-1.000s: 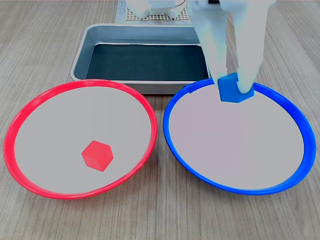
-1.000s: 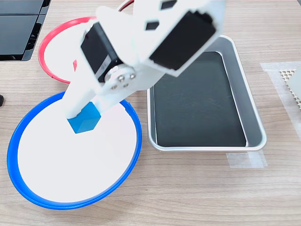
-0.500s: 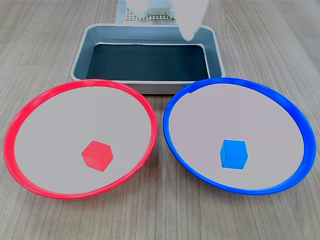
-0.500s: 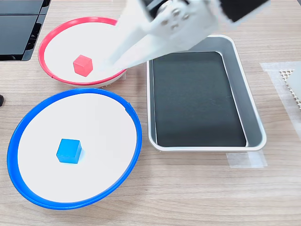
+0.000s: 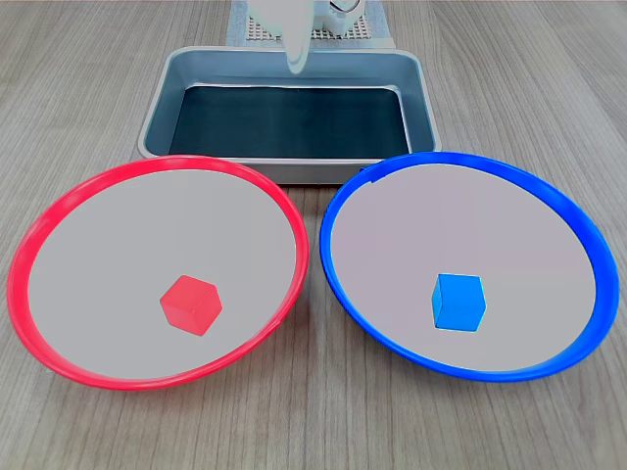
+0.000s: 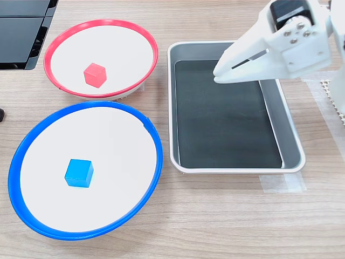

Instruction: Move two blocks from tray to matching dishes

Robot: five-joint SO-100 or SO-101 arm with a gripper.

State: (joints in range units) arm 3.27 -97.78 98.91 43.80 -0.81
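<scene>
The red block lies inside the red-rimmed dish. The blue block lies flat inside the blue-rimmed dish. The gray tray holds nothing on its dark bottom. My white gripper hovers above the tray, away from both dishes, its jaws pressed together with nothing between them.
The arm's base stands behind the tray on a mesh pad. Black cases sit at the second exterior view's top left. A strip of tape lies by the tray's corner. Wooden tabletop surrounds the dishes.
The gripper let go of the blue block, which dropped into the blue-rimmed dish. The arm then lifted and swung back over the tray, its jaws shutting.
</scene>
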